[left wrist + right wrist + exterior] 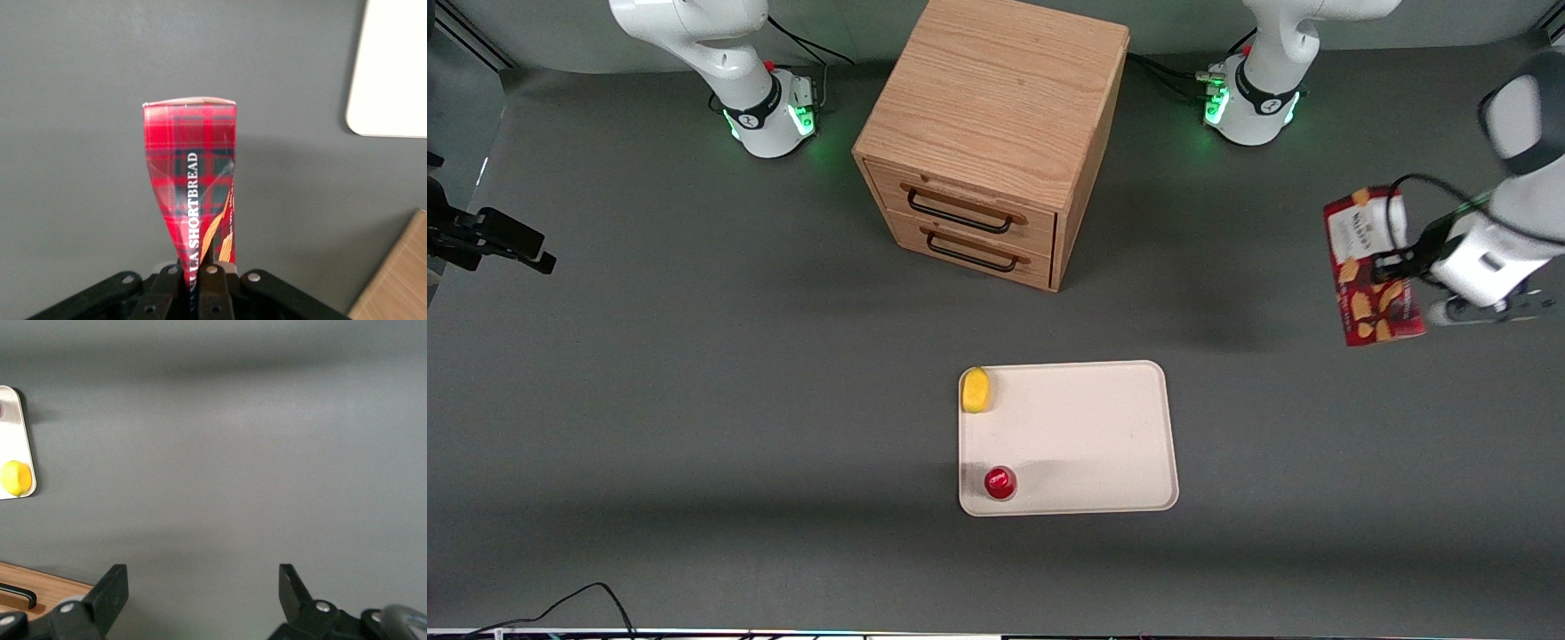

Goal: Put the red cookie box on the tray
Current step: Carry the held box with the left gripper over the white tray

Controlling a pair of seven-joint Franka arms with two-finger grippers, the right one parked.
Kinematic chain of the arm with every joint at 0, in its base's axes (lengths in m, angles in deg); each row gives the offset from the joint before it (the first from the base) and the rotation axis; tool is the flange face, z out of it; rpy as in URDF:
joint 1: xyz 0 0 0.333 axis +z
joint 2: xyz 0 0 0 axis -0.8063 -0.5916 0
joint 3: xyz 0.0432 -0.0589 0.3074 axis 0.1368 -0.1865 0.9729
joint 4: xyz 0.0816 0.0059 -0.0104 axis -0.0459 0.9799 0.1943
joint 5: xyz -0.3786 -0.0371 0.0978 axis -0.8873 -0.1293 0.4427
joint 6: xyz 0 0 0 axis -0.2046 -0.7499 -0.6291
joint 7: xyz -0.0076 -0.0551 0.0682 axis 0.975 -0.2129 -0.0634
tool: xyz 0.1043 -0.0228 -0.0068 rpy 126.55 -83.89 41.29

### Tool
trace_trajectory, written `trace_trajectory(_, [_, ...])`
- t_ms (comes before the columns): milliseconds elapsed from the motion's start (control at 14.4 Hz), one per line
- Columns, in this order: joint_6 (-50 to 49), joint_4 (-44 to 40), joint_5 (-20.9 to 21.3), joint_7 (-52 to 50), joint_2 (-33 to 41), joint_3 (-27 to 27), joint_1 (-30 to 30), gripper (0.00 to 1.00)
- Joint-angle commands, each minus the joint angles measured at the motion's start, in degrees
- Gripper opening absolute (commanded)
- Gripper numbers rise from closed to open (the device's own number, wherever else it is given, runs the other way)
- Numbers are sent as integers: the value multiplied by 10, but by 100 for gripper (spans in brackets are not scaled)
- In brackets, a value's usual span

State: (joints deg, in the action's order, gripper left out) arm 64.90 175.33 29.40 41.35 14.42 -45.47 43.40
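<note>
Holding the red cookie box clamped between its fingers, our gripper hangs in the air well away from the tray, out toward the working arm's end of the table. The wrist view shows the jaws closed tight on one end of the carton, whose walls look pinched in near the grip, while a rounded corner of the tray sits off to the side. We judge the lift done and the carry in hand. On the tray, a yellow fruit lies in the corner nearest the wooden drawer cabinet, and a small red cup stands in the corner farthest from it, both along the edge toward the parked arm. Next we would travel over the tray's bare stretch, lower the box there clear of both items, then release.
</note>
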Motion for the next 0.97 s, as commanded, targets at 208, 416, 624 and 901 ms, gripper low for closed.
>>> trace_trajectory(208, [-93,-139,0,-123,-49,-75,-13,0])
trace_trajectory(416, [-62,-203,-1,-283,-127,-156,-16,0])
trace_trajectory(624, [27,-235,6,-397,-203,-196,-36,0])
trace_trajectory(901, [187,-230,41,-448,-285,-197,-67,0])
